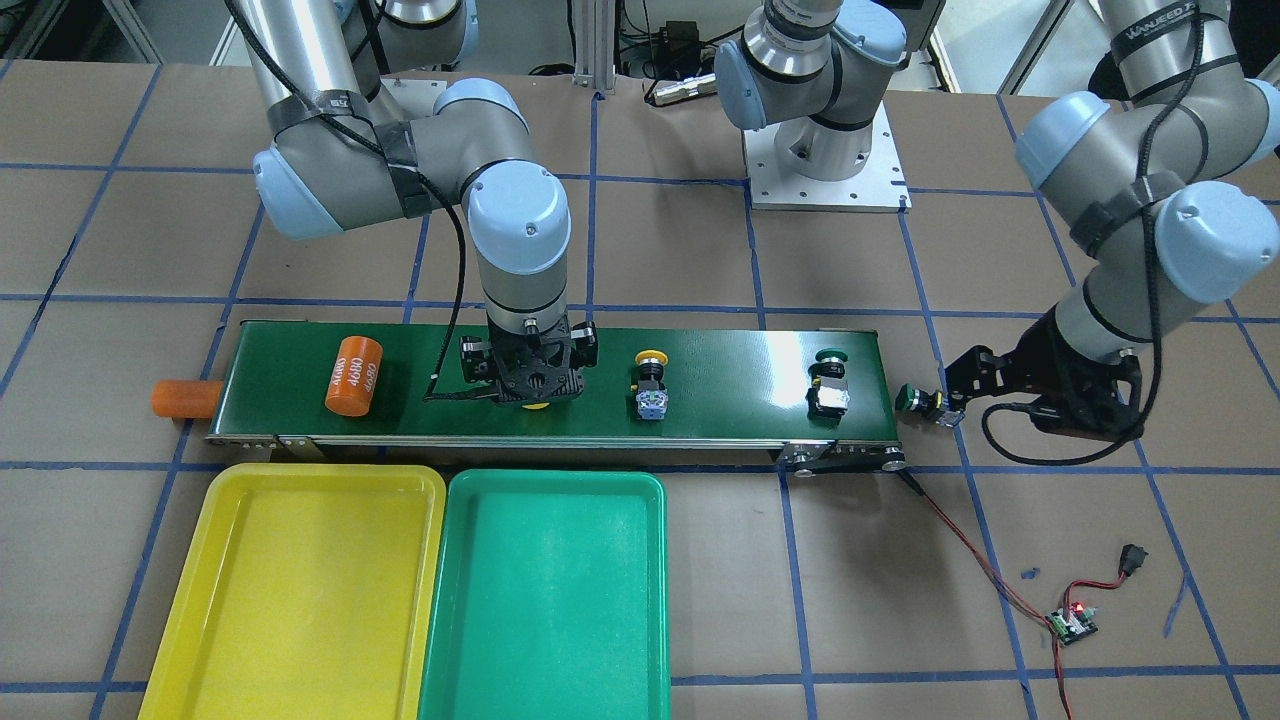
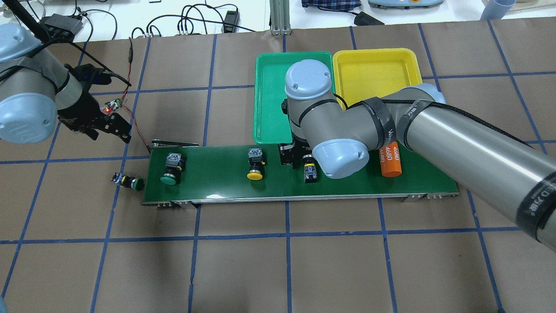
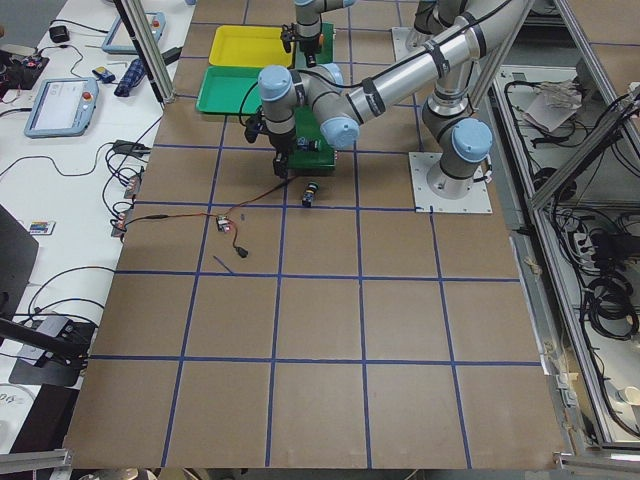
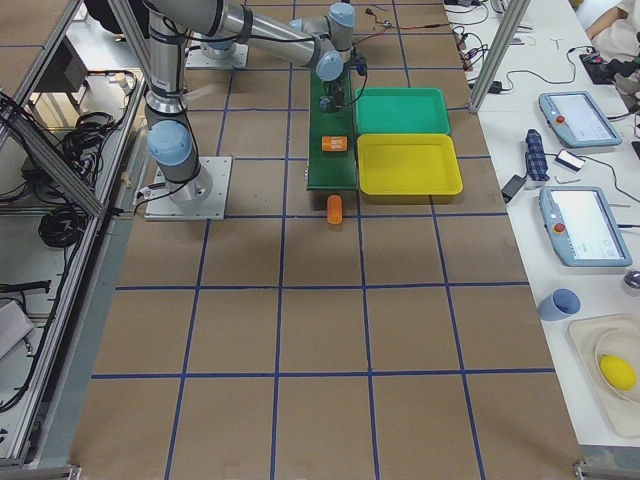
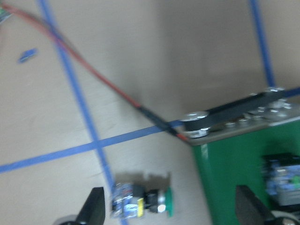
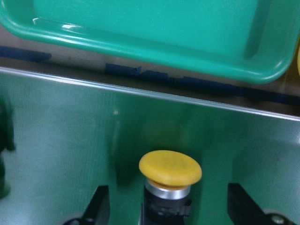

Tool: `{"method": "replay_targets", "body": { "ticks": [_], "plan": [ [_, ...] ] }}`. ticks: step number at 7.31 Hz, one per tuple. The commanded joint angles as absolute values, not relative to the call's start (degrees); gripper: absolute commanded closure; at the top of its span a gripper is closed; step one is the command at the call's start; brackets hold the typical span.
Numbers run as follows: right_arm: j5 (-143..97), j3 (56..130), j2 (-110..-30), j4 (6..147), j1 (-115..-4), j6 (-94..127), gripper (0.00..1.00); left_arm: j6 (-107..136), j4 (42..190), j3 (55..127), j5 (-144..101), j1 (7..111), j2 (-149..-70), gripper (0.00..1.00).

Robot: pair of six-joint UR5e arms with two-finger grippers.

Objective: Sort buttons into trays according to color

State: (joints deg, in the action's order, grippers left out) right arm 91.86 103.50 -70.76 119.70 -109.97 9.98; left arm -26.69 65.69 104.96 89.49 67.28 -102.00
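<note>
yellow plastic is capping the first yellow button (image 6: pixel 170 168), which is lying on the conveyor belt (image 1: pixel 720 360) with its cap pointing towards the green tray (image 1: pixel 545 600). the right gripper (image 6: pixel 168 201) is hanging directly over this button with its jaws apart. one finger (image 6: pixel 99 206) is showing on each side of the button body, and contact cannot be confirmed.

the second yellow button (image 1: pixel 651 385) is lying further along the belt, apart from the gripper. the first green button (image 1: pixel 828 385) is lying near the belt's end on the robot's left. the second green button (image 2: pixel 128 181) is lying off the belt on the table (image 2: pixel 304 261), just beside that end.

the left gripper (image 5: pixel 169 206) is hovering over the table there with its jaws apart. in the blurred wrist view the second green button is sitting between its fingers (image 5: pixel 93 211), nearer one of them.

the yellow tray (image 1: pixel 290 600) and the green tray are sitting side by side, just beside the belt on its far side from the robot.

one orange cylinder (image 1: pixel 355 375) is lying on the belt near the robot's right end. another orange cylinder (image 1: pixel 185 398) is lying just off that end.
</note>
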Motion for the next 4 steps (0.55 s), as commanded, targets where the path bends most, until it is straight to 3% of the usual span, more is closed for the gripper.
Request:
{"method": "replay_targets", "body": {
  "ticks": [1, 2, 3, 4],
  "plan": [
    [92.29, 103.88, -71.02, 119.44, -109.43, 9.93, 0.67, -10.11, 64.17, 105.73, 89.65, 64.42, -104.31, 0.03],
    [92.2, 103.97, -71.02, 119.44, -108.99, 9.84, 0.87, -7.58, 63.99, 106.78, 89.56, 64.34, -105.11, 0.03],
    [92.2, 103.97, -71.02, 119.44, -108.72, 9.84, 1.0, -6.17, 63.11, 108.09, 89.21, 63.9, -106.34, 0.03],
    [92.2, 103.63, -71.02, 119.36, -108.2, 8.89, 1.0, 0.2, 61.97, 108.71, 89.21, 63.98, -107.83, 0.03]
  ]
}}
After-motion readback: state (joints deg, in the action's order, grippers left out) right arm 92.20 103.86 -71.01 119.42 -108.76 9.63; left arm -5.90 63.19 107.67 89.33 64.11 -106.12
